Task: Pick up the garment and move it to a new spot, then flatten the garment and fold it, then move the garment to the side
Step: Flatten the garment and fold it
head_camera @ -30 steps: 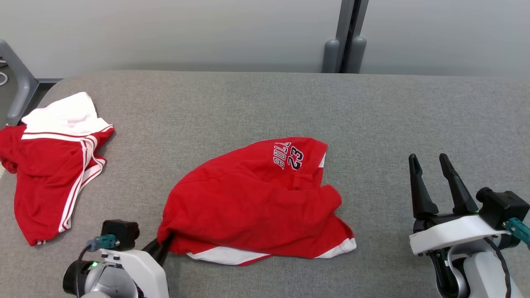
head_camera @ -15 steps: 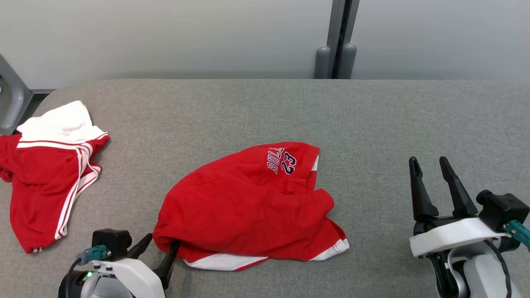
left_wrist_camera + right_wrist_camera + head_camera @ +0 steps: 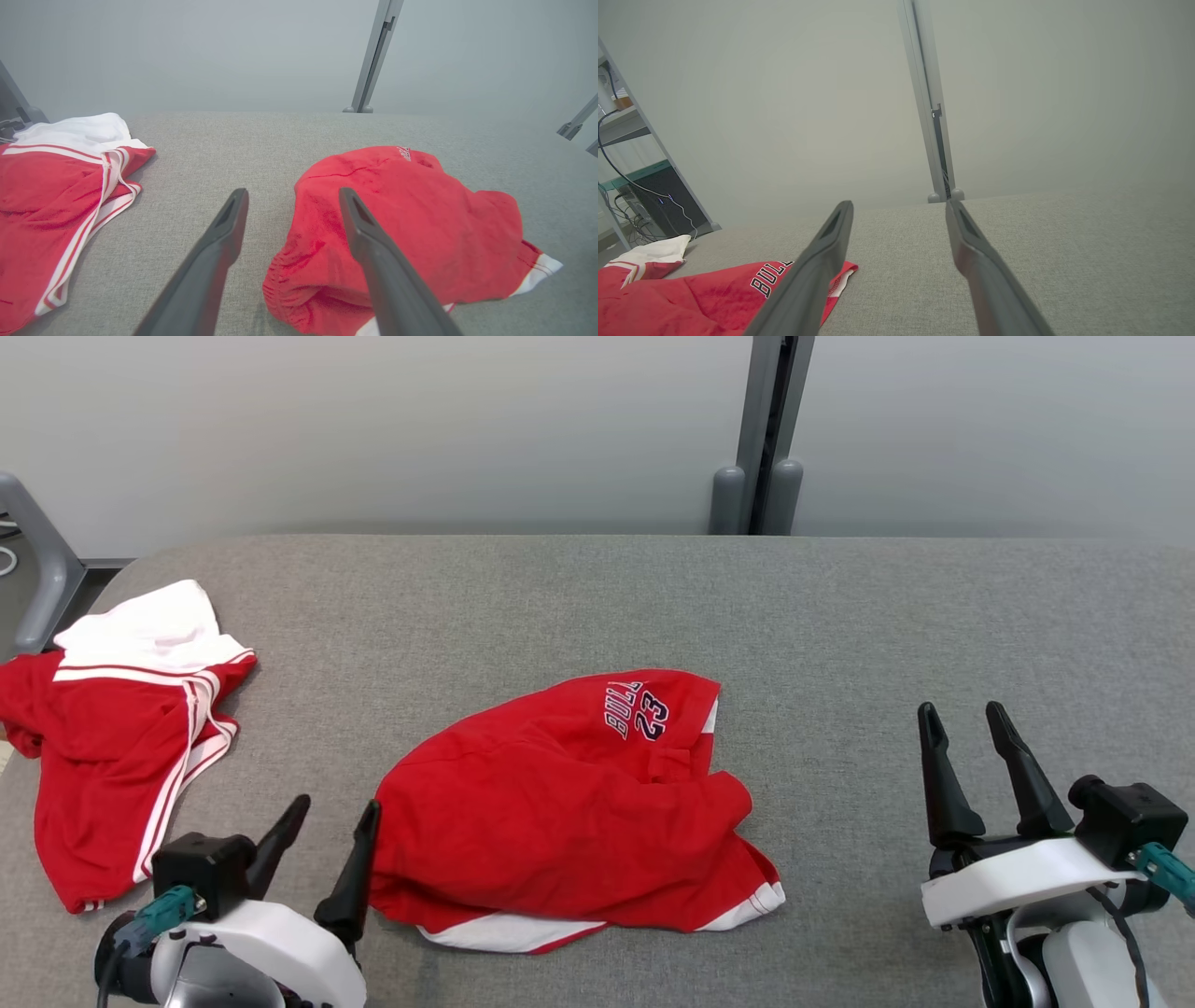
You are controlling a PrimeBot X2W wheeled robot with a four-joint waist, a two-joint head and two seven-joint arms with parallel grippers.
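Observation:
The garment (image 3: 569, 803) is a crumpled pair of red shorts with white trim and "BULLS 23" lettering, lying mid-table. My left gripper (image 3: 336, 803) stands open at its near-left edge, right finger beside the cloth and nothing between the fingers. The left wrist view shows the garment (image 3: 420, 224) just right of the open left gripper (image 3: 293, 191), with the right finger over its bunched waistband. My right gripper (image 3: 960, 707) is open and empty well to the right, above bare table. In the right wrist view, the garment (image 3: 714, 298) sits at the lower left of the open right gripper (image 3: 899, 202).
A second red garment with white stripes (image 3: 112, 747) lies rumpled at the table's left end, partly over the edge. The grey fabric table (image 3: 653, 597) has rounded corners. A grey post (image 3: 766, 429) stands behind it against the wall.
My left gripper was shut on the garment's near-left corner; it has opened, let go and drawn back slightly left. The garment has stayed crumpled. The right gripper has stayed put.

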